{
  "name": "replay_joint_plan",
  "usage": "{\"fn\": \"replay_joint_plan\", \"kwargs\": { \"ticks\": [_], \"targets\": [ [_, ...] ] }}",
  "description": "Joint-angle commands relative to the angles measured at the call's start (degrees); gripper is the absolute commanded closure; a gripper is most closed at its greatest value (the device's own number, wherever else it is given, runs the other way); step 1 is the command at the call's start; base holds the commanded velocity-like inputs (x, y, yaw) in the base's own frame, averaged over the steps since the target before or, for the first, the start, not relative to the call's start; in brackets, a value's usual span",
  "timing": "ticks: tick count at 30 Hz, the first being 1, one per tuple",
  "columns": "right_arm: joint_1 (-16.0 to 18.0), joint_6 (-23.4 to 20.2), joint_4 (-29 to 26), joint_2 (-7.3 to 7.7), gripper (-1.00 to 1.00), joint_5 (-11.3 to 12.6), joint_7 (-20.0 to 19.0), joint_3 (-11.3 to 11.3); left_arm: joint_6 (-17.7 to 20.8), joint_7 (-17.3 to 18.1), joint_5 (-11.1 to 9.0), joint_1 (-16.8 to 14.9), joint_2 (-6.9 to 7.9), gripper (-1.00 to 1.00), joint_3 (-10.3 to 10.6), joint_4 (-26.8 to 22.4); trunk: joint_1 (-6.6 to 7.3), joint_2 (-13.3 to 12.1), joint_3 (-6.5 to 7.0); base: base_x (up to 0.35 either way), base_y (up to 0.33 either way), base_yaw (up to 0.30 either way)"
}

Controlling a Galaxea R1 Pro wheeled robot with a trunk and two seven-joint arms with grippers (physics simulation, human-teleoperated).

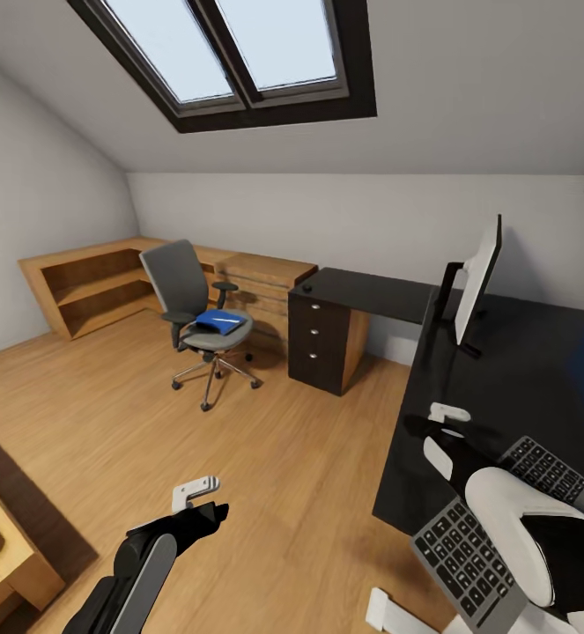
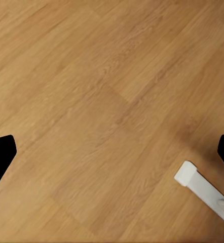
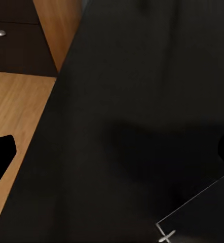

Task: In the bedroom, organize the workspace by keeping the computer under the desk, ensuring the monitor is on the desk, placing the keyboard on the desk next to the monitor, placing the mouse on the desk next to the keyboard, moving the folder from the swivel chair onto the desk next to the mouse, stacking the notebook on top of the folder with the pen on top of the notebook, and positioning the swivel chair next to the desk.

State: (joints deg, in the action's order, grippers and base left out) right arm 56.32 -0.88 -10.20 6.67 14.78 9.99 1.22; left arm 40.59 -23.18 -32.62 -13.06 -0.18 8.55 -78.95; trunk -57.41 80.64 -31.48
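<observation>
The grey swivel chair point(image 1: 186, 291) stands out on the wood floor, apart from the desk point(image 1: 503, 379), with the blue folder point(image 1: 218, 322) lying on its seat. The monitor point(image 1: 478, 280) stands upright on the black desk top. The dark-grey keyboard point(image 1: 457, 548) lies at the desk's near edge, its middle hidden under my right arm. My right gripper point(image 1: 437, 421) is open just above the desk top point(image 3: 132, 101), beside the keyboard's silver edge point(image 3: 193, 200). My left gripper point(image 1: 202, 500) hangs open over bare floor point(image 2: 102, 101). A small dark thing that looks like the mouse point(image 1: 307, 287) sits on the desk's far end. The computer, notebook and pen are out of view.
A black drawer unit point(image 1: 318, 343) holds up the desk's far end. Low light-wood shelves point(image 1: 98, 282) run along the back wall behind the chair. More wooden furniture point(image 1: 1, 563) sits at my near left. A white bar point(image 2: 200, 187) lies low by the floor.
</observation>
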Motion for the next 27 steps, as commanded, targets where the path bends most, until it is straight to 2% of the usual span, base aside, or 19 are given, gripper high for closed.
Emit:
{"fn": "replay_joint_plan", "kwargs": {
  "ticks": [1,4,10,18,27],
  "targets": [
    [0.0,-0.1,0.0,0.01,-1.0,0.1,0.2,0.2,0.1,-0.6,-0.6,0.0,0.0,-1.0,0.0,-0.1,0.0,0.0,-0.06,0.024,0.0,0.002],
    [0.0,-0.1,0.1,0.05,-1.0,-1.7,0.2,0.1,0.1,-0.6,-0.4,0.0,0.0,-1.0,0.0,-0.1,0.0,0.0,-0.06,0.159,0.0,0.001],
    [0.0,-0.1,0.2,0.21,-1.0,-2.3,0.2,0.1,0.1,-0.6,-0.4,0.0,0.0,-1.0,0.1,-0.1,0.0,0.0,-0.06,0.168,0.0,0.0],
    [0.0,-0.6,0.2,0.35,-1.0,-2.3,0.7,0.0,0.1,-0.6,-0.5,0.0,0.0,-1.0,0.0,-0.1,0.0,0.0,-0.06,0.016,0.0,0.0],
    [0.0,-2.1,0.3,1.34,-1.0,-2.0,4.4,-0.3,0.1,-0.6,-0.4,0.0,0.0,-1.0,0.0,-0.1,0.0,0.0,-0.06,0.001,0.0,0.0]
  ]
}}
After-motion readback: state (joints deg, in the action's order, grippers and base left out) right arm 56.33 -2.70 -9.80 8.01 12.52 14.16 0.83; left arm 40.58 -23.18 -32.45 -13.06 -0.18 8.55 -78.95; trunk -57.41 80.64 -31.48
